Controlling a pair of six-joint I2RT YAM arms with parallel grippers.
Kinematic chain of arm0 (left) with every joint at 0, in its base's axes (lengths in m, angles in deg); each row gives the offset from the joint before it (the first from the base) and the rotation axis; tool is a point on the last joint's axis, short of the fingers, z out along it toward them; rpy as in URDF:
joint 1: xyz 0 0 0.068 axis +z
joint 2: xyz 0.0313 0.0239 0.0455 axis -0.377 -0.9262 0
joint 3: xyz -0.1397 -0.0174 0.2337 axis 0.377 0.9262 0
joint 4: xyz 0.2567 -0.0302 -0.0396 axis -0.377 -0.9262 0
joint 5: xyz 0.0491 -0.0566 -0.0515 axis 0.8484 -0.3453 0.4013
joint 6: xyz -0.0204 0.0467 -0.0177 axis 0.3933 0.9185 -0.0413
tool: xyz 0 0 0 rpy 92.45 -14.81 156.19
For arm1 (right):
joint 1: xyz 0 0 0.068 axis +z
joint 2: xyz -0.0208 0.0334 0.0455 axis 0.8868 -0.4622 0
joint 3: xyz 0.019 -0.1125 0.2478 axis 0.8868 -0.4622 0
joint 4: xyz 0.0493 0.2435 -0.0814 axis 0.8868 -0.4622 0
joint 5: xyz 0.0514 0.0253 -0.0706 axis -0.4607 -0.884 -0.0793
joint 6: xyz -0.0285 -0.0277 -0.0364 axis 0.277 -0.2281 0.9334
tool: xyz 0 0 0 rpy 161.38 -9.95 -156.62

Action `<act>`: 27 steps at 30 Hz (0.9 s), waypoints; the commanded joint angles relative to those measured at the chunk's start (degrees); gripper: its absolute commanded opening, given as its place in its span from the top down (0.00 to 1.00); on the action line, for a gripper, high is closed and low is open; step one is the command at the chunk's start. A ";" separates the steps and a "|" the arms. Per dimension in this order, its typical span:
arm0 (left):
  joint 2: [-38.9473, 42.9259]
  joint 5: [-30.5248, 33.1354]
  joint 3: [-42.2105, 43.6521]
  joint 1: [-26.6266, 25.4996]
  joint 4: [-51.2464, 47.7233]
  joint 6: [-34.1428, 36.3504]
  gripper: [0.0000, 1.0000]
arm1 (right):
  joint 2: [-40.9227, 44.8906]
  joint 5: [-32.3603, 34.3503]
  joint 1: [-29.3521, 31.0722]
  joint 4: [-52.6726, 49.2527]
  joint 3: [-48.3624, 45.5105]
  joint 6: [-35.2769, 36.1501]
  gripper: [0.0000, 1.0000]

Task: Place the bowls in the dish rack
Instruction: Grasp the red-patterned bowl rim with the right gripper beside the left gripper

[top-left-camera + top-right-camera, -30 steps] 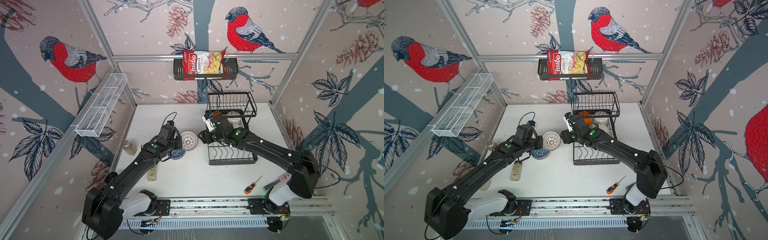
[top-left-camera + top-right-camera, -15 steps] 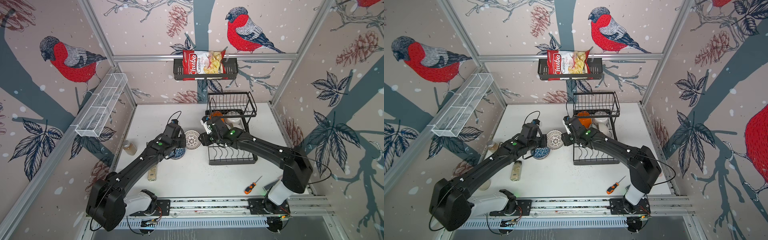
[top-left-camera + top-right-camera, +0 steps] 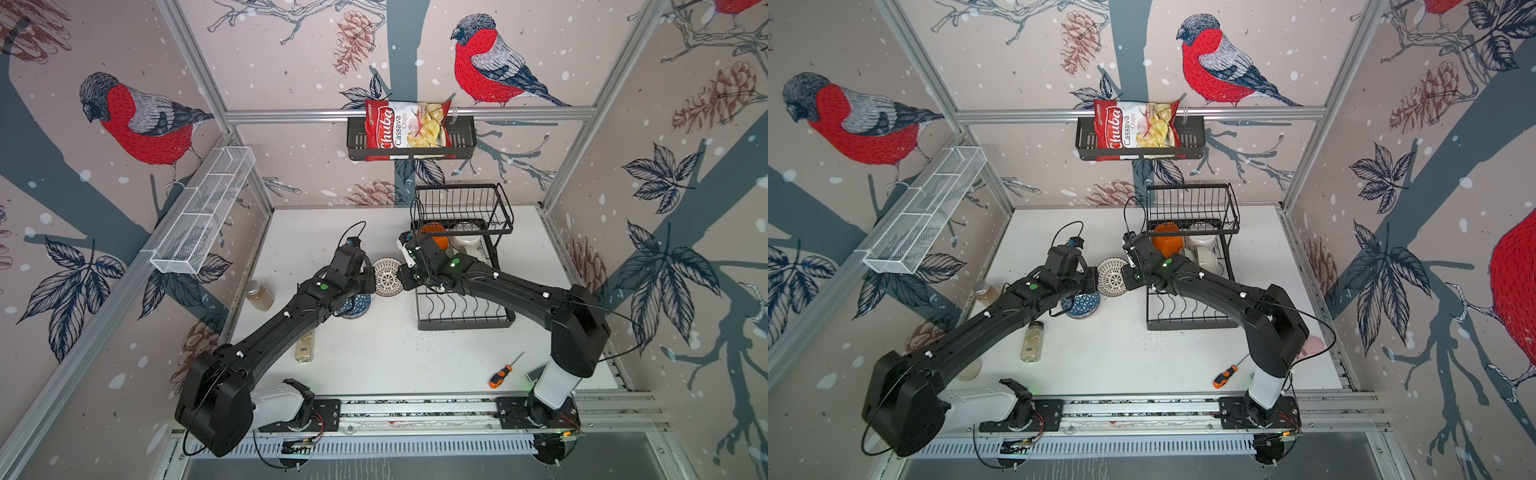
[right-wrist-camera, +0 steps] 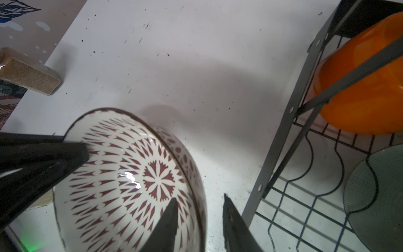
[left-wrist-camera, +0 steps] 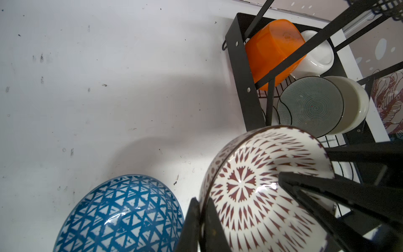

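A white bowl with a maroon pattern (image 3: 386,276) (image 3: 1112,276) hangs tilted just left of the dish rack (image 3: 465,320) (image 3: 1187,322). My left gripper (image 5: 201,199) is shut on its rim. My right gripper (image 4: 199,197) straddles the opposite rim, one finger inside the bowl (image 4: 135,181) and the other outside with a gap, so it is open. A blue-patterned bowl (image 5: 122,216) (image 3: 353,305) sits on the table under the left arm. In the rack lie an orange bowl (image 5: 270,50), a white bowl (image 5: 316,56), a grey lined bowl (image 5: 311,104) and a pale bowl (image 5: 353,109).
Two spice jars (image 3: 259,295) (image 3: 305,347) are on the table at the left. A screwdriver (image 3: 500,374) lies at the front right. A white mesh tray (image 3: 203,216) hangs on the left wall, and a black shelf with a chips bag (image 3: 411,137) on the back wall.
My left arm has carried the maroon-patterned bowl rightward towards the rack. My right gripper has come to the bowl's far rim and its jaws have narrowed around it.
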 commanded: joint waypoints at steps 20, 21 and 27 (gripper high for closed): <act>-1.62 0.88 -0.36 -0.98 4.45 -0.32 1.00 | -2.98 7.13 0.26 -2.77 2.12 -2.03 1.00; -1.74 0.92 -0.31 -0.97 4.57 -0.35 1.00 | -2.91 7.76 0.37 -2.98 2.20 -2.03 1.00; -1.97 0.70 0.43 -1.02 5.47 -0.73 0.82 | -2.31 13.54 0.83 -4.74 2.51 -2.60 1.00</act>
